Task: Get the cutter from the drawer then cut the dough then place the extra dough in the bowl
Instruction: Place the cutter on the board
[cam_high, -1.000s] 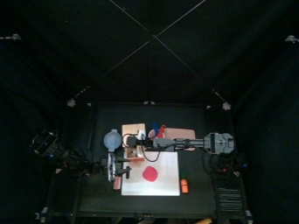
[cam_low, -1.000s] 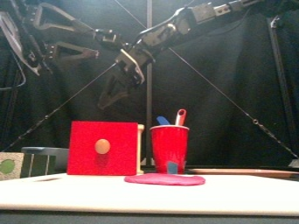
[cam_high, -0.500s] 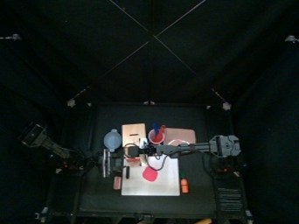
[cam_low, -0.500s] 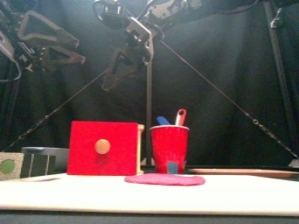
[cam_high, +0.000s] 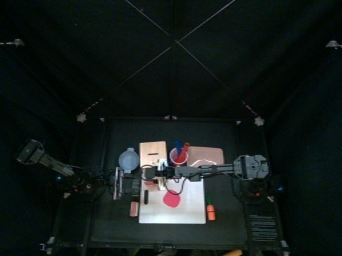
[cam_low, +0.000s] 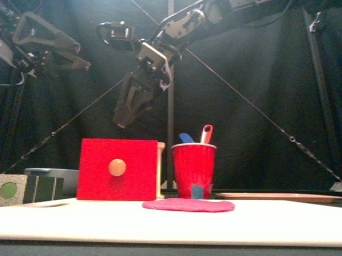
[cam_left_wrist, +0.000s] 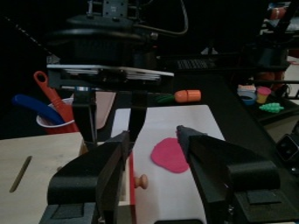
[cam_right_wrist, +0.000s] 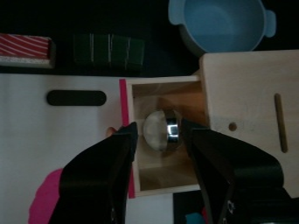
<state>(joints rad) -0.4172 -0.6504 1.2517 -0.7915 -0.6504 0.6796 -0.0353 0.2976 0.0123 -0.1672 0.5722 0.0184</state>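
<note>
**Top:** your right gripper hangs over the front of the box, nearer it than the left gripper.
**Front:** it sits well above the box.
**Right wrist:** wide, empty jaws straddle the cutter, straight below in the open drawer.
**Left wrist:** jaws parted, empty.

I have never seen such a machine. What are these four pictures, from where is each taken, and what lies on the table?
This is a robot with two black arms, each ending in a gripper of two jaws. One picture looks down from high above, one looks level from the table's front edge, and two come from cameras on the wrists. On the table are a white cutting board with pink dough, a wooden box with its drawer open, a red cup and a blue-grey bowl. The right gripper hangs open over the metal cutter in the drawer. The left gripper is open too. Nothing is held.
</note>
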